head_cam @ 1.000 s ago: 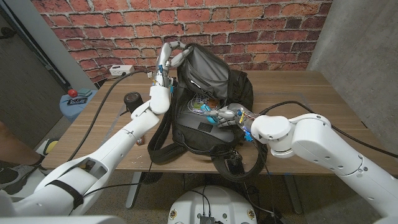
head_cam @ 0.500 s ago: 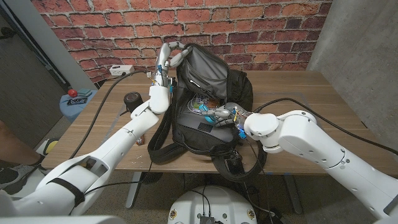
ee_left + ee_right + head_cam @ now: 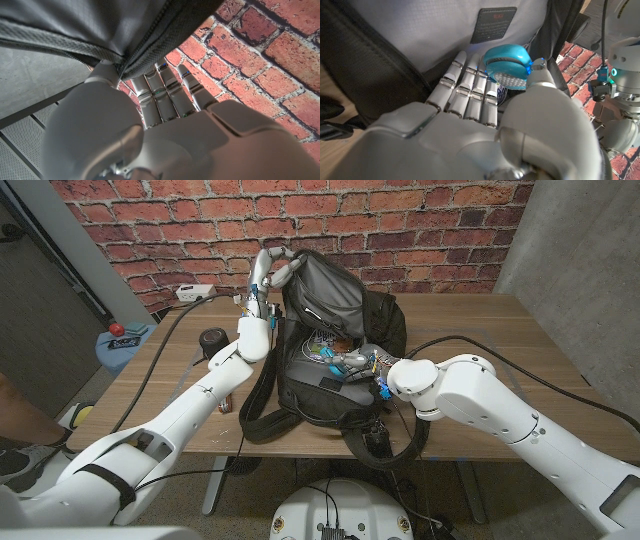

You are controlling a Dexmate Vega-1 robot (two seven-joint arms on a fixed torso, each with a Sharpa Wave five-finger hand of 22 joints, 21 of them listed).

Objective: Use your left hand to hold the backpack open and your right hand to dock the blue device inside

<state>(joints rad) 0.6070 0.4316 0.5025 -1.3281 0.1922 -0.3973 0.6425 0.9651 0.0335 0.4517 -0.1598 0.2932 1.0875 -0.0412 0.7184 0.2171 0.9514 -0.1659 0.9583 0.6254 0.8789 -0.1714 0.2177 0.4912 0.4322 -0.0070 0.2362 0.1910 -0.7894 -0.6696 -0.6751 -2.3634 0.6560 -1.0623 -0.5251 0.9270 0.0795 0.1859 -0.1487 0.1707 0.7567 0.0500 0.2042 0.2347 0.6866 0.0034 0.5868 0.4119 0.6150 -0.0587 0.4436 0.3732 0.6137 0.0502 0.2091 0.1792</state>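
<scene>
**A:** What has changed since a second ago?

**B:** The right arm has slid left, so the right hand [image 3: 352, 364] now reaches further into the mouth of the backpack [image 3: 330, 370]. The left arm and the bag have barely shifted.

**A:** Where is the bag?

**B:** In the middle of the wooden table [image 3: 480, 330], black, with its top flap pulled up toward the far brick wall [image 3: 400, 220]. Its straps trail over the near edge of the table.

**A:** What is the left hand doing?

**B:** The left hand [image 3: 272, 270] is raised at the far left corner of the bag and grips the rim of the flap. In the left wrist view the fingers [image 3: 165, 92] curl up under the grey lining and dark mesh edge of the flap, with the thumb pressed on the fabric.

**A:** And the right hand?

**B:** It holds the blue device [image 3: 506, 66]. The right wrist view shows a rounded turquoise piece with a pale dotted face, pinched between thumb and fingers. It sits just inside the opening, in front of the grey lining and below a dark label [image 3: 493, 24].

**A:** Anything else on the table?

**B:** A small black cylinder [image 3: 212, 338] stands to the left of the bag, and a white power strip [image 3: 196, 293] lies at the far left edge. A thick black cable [image 3: 150, 370] runs across the left side.
</scene>
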